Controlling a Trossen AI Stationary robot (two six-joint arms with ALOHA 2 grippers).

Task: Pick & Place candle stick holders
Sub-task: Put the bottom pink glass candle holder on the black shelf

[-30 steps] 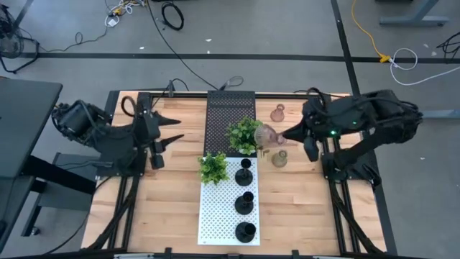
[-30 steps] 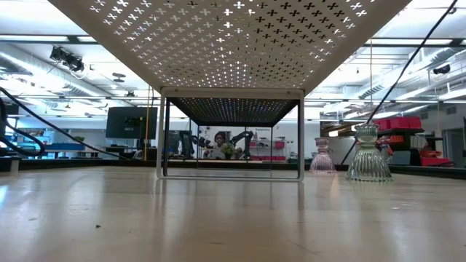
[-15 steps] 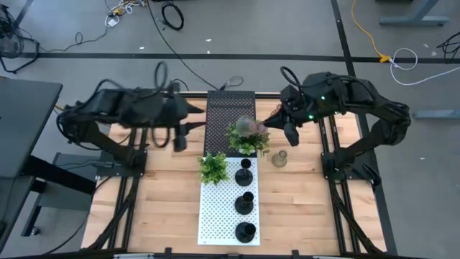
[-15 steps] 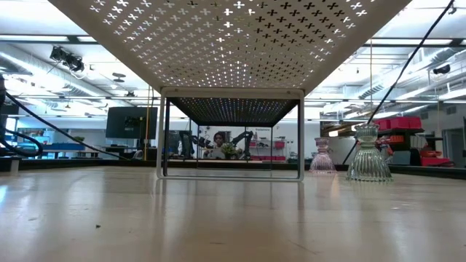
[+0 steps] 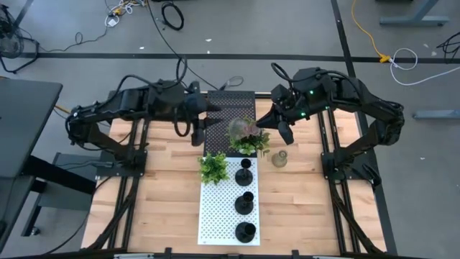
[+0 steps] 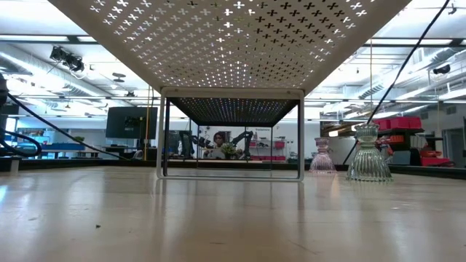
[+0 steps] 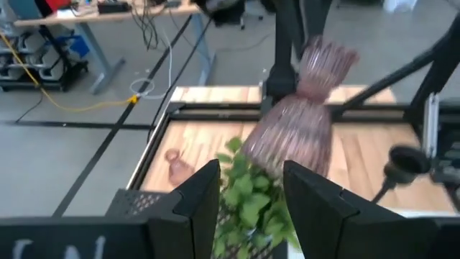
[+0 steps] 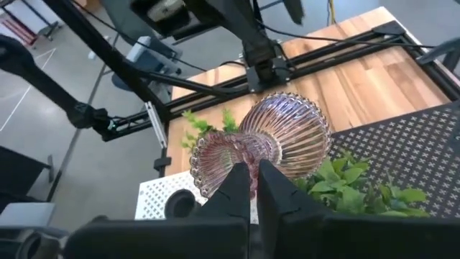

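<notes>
Two potted plants (image 5: 213, 167) on racks (image 5: 225, 208)

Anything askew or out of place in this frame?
The pink glass holder is tipped on its side in the right gripper, held above a potted plant. The other glass holders stand upright.

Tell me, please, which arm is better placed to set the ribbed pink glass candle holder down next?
The right. The right gripper is shut on the ribbed pink glass candle holder, above the leafy green plant. The left gripper is open and empty, facing it.

Pink ribbed glass holder (image 8: 277, 140)
</notes>
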